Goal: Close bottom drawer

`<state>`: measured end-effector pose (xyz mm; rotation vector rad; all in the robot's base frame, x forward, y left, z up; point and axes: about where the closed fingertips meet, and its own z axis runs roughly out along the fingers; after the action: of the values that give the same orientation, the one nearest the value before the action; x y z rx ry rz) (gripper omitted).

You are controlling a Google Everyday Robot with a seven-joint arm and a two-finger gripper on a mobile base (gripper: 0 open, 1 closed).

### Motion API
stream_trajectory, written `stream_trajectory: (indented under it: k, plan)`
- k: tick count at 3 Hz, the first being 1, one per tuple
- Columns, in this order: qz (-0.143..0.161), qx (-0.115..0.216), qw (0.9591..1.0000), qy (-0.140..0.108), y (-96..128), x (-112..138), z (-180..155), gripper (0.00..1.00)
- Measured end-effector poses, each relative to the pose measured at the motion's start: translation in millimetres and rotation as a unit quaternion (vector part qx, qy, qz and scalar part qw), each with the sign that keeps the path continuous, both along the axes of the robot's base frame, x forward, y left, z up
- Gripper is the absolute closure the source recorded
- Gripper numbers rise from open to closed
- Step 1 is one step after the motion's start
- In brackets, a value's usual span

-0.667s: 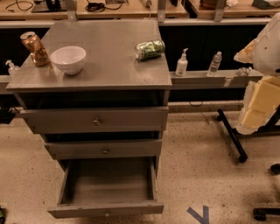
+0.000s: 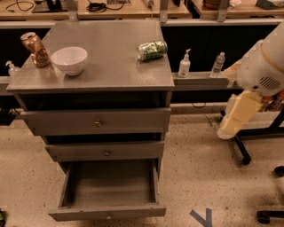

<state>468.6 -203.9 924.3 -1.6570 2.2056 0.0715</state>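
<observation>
A lab: cable-strewn table (image 2: 128, 11) at 12 o'clock, tape mark (image 2: 200, 217) at 5 o'clock, robot arm (image 2: 262, 71) at 3 o'clock, jaws in view.

The grey tabletop (image 2: 111, 62) carries three things: an orange-brown can (image 2: 35, 48) standing upright at its left edge, a white bowl (image 2: 69, 60) just beside that can, and a green can (image 2: 152, 50) lying on its side near the right edge, well apart from the other two. The robot's arm (image 2: 248, 88) is off to the right, clear of the tabletop, its hand in sight.
</observation>
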Motion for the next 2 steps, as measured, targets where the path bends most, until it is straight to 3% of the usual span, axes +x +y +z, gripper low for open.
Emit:
stream_trajectory:
  k: [1,2]
  plan:
    - [-0.015,0.124,0.9881,0.09,59.7,24.1,-123.1,0.0]
    - [-0.039,0.177,0.9717,0.152,91.7,31.0,-222.9,0.0]
